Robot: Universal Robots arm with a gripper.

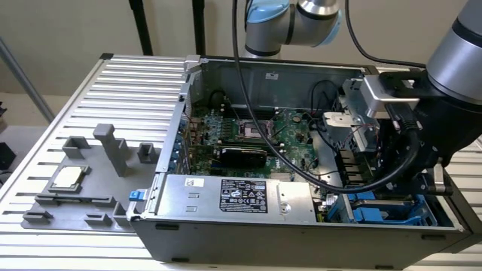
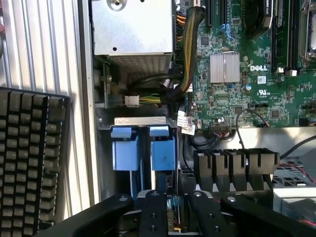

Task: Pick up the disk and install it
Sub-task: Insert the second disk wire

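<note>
Open computer case [image 1: 301, 169] on the ribbed bench [image 1: 113, 101]. The claw [image 2: 173, 217] stands low over the drive bay, its black fingers [image 2: 153, 212] not closed on the top edge of the disk [image 2: 163, 154], which sits upright in its blue carrier beside a second blue carrier [image 2: 124, 150]. Judged risks: a tilted disk jamming in the bay rails, or the arm snagging the cable bundle [image 2: 187, 44] near the motherboard [image 2: 247, 64].

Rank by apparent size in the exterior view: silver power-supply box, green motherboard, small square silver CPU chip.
Largest to smallest as seen:
1. Green motherboard, though partly hidden and farther off, so close with
2. Silver power-supply box
3. Small square silver CPU chip, clearly smallest
</note>
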